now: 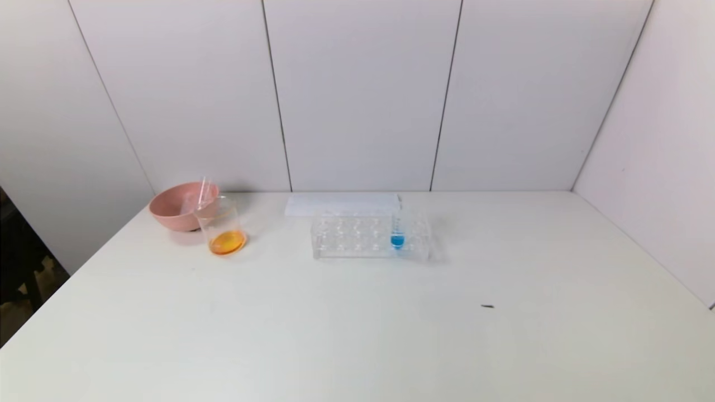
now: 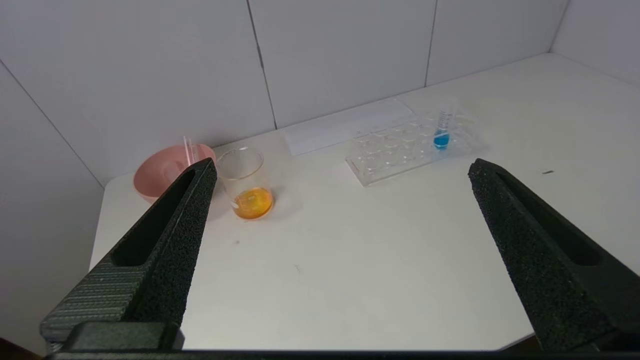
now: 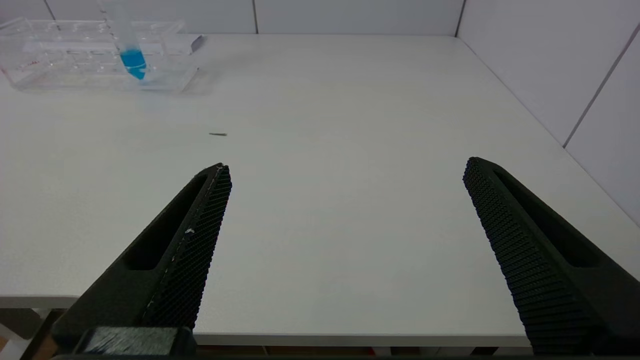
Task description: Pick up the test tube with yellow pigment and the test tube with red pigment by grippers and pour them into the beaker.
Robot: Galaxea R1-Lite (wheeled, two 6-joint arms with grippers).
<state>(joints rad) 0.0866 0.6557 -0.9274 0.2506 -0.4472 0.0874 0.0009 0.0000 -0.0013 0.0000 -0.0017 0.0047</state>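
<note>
The beaker (image 1: 223,226) stands at the table's back left and holds a layer of orange liquid; it also shows in the left wrist view (image 2: 245,185). No tube with yellow or red pigment shows. Slim clear tubes (image 1: 202,190) lean in the pink bowl (image 1: 176,209) behind the beaker, and I see no liquid in them. Neither gripper is in the head view. My left gripper (image 2: 342,165) is open and empty, held back over the table's near edge. My right gripper (image 3: 347,164) is open and empty over the near right edge.
A clear plastic rack (image 1: 357,237) stands at the back middle with one blue-liquid tube (image 1: 397,234) upright in it. A flat white sheet (image 1: 341,204) lies behind the rack. A small dark speck (image 1: 487,306) lies on the table to the right.
</note>
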